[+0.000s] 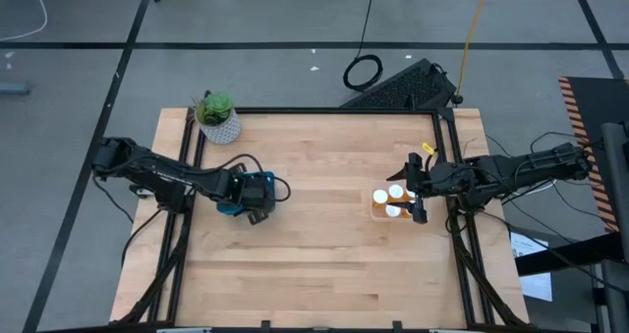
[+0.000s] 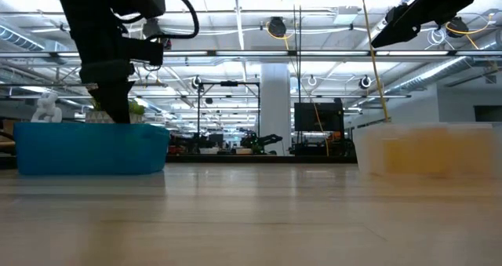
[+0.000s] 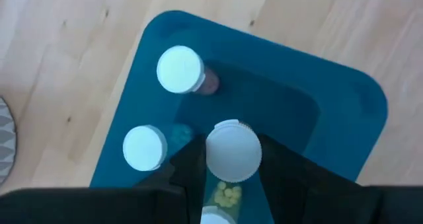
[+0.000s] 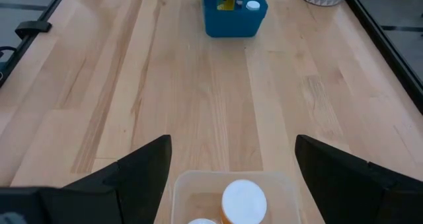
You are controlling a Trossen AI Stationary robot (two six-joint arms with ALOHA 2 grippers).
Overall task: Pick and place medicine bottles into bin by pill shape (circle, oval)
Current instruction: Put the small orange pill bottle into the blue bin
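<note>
Over the left half of the worktop (image 1: 324, 235) we see the left gripper (image 3: 231, 178) hanging above the blue bin (image 3: 317, 112), its fingers (image 3: 192, 168) closed on a pill bottle (image 3: 232, 151) whose white cap faces the wrist camera and whose pills are hidden below the cap. Three more capped bottles stand inside the blue bin: one (image 3: 180, 70) near a corner, another (image 3: 145, 147) just beside the held bottle. From above, we find the blue bin (image 1: 236, 200) mostly hidden under the left arm, near a potted plant (image 1: 217, 117) at the worktop's far left corner. Toward the right edge, the right gripper (image 4: 231, 168) hovers above the clear bin (image 1: 378, 211) with its fingers (image 4: 142, 168) spread wide, holding nothing. We count about five white-capped bottles (image 1: 396, 192) in the clear bin; the right wrist view shows one cap (image 4: 244, 201) clearly. At table height, the two bins sit well apart.
</note>
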